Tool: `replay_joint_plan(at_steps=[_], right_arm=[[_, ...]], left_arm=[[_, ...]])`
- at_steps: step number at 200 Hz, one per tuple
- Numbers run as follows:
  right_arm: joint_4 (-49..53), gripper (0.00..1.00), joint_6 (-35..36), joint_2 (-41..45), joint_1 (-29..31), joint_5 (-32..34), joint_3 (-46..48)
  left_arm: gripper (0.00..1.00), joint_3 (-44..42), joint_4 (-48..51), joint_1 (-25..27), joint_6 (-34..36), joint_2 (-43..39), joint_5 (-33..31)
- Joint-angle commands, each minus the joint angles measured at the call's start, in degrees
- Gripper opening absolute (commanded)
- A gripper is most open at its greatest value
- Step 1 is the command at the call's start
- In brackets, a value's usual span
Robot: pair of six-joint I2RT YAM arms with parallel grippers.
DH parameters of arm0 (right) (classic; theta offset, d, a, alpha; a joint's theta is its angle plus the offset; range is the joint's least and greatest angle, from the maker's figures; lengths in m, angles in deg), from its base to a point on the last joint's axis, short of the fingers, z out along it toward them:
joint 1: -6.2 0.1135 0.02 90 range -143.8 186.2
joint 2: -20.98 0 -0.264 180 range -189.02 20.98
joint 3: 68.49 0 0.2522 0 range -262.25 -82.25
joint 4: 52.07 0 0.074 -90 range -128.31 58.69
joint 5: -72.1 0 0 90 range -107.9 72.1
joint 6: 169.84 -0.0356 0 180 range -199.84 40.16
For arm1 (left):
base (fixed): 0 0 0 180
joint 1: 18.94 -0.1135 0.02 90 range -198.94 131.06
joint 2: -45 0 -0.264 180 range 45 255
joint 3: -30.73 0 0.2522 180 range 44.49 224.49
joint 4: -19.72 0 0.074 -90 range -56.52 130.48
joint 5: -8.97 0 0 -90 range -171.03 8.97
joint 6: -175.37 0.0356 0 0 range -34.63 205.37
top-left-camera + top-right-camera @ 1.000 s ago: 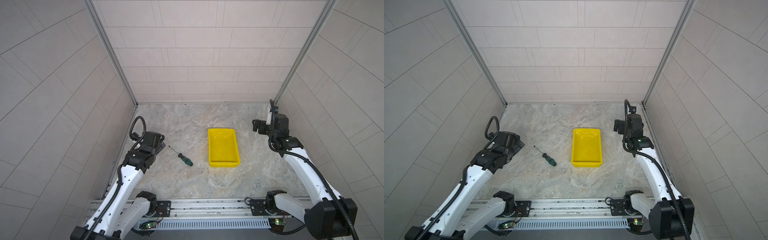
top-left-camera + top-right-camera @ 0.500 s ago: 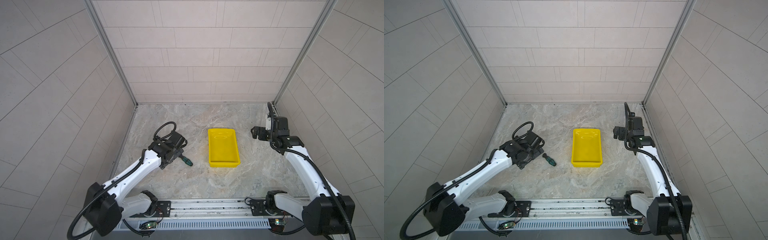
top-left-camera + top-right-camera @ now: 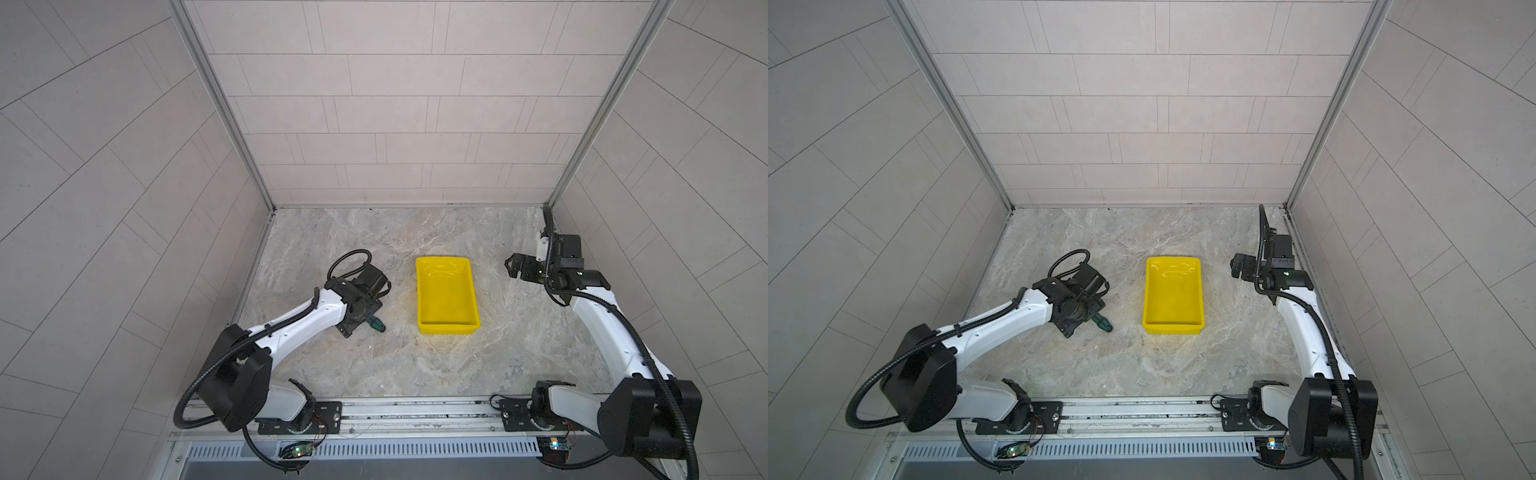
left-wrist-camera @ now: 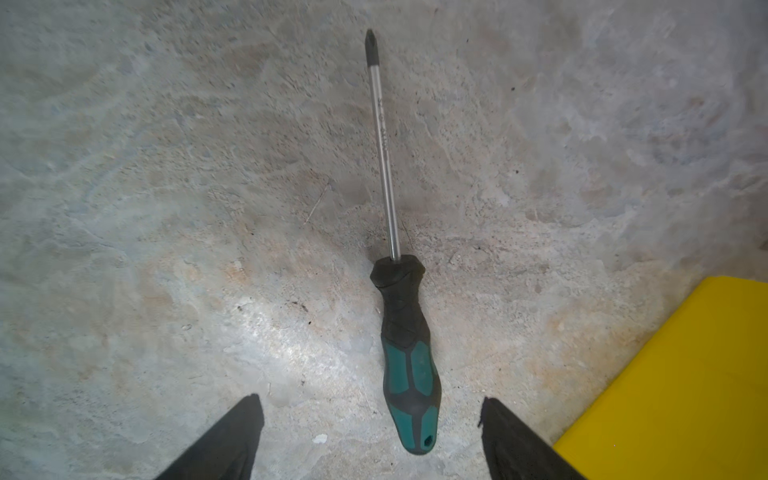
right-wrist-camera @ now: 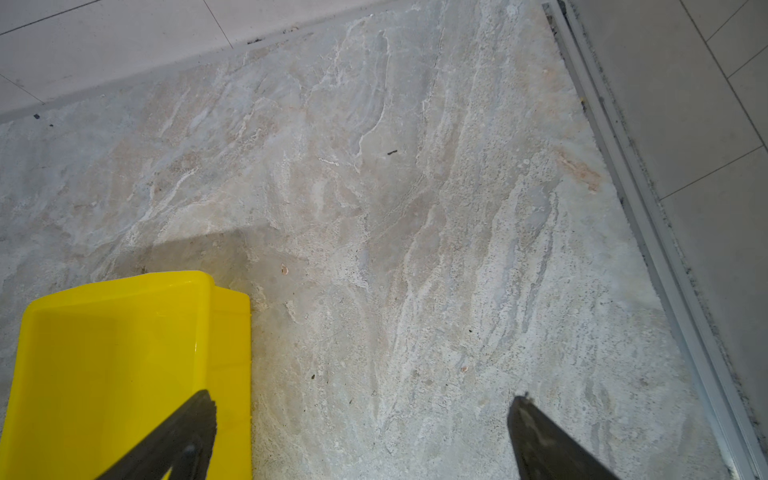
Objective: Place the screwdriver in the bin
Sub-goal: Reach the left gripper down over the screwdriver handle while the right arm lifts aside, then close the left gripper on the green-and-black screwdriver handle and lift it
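My left arm [image 3: 299,324] has swung in from the frame's left edge. Left jaws are wide, flanking the slim green-and-black-handled screwdriver [image 4: 405,332], which lies untouched on the marble worktop [image 3: 374,374]. Shallow yellow plastic bin [image 3: 449,330] sits to its right, empty. Right jaws wide. Grasp likely next.

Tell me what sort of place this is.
Probably a robot test cell, not a home or workshop: the left arm and right arm mounted on a metal rail, plain tiled panels boxing in a stone-patterned tabletop, which holds a yellow bin and a screwdriver.
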Motion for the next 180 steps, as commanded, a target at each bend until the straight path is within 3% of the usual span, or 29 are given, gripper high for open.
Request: replay_joint_plan(at_steps=[1, 98, 180], right_arm=[[0.9, 1.0, -0.5, 0.2, -0.6, -0.9, -1.1], [1.4, 1.0, -0.6, -0.1, -1.3, -2.7, -0.9], [1.7, 1.0, -0.5, 0.0, -1.3, -2.3, -0.8]], left_arm=[[0.88, -1.1, -1.7, 0.4, 0.1, 1.3, 0.5], [0.75, -3.6, -10.6, 0.4, -1.6, 7.8, 2.5], [0.64, -3.2, -11.9, 0.6, -3.5, 9.3, -1.5]])
